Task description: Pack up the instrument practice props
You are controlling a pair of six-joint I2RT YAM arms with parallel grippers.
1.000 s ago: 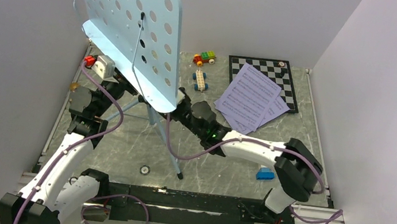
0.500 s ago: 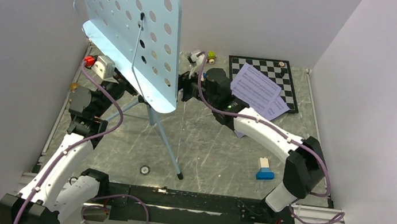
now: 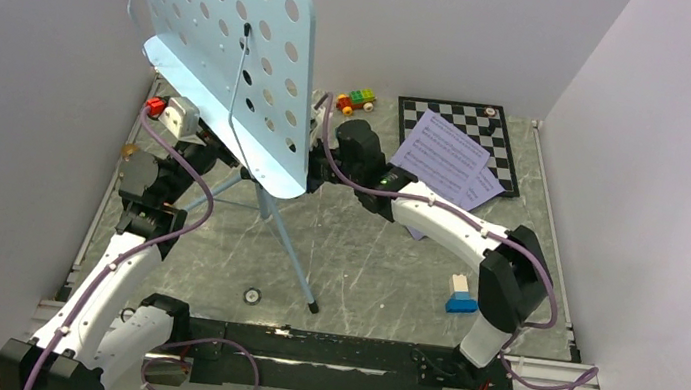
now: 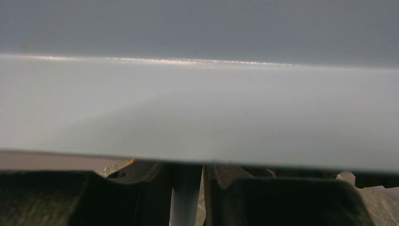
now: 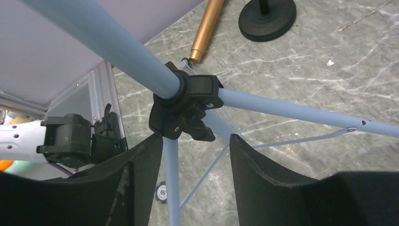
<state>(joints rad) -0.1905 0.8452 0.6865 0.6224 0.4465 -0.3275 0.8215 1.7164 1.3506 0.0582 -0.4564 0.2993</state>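
The light-blue music stand [image 3: 230,49] rises at the left, its tripod legs [image 3: 286,248] spread on the marble top. My left gripper [image 4: 187,179] is under the desk, shut on the stand's thin blue tube [image 4: 184,202]; from above it lies behind the desk [image 3: 214,153]. My right gripper [image 5: 195,139] is open at the black tripod hub [image 5: 186,106], with one leg [image 5: 172,188] running along its left finger. From above, the right gripper [image 3: 317,166] is at the desk's right edge. White sheet-music pages [image 3: 442,162] lie partly on the chessboard. The gold microphone [image 5: 207,30] and black round mic stand base [image 5: 267,19] lie beyond the hub.
The chessboard [image 3: 477,122] and a colourful toy car [image 3: 357,101] are at the back. A blue-and-white brick [image 3: 460,293] lies at the front right. A small round chip [image 3: 252,296] rests near the front tripod foot. Walls close in left, right and behind.
My right arm has turned its gripper, which is still at the desk's right edge. The left arm and the stand have not moved.
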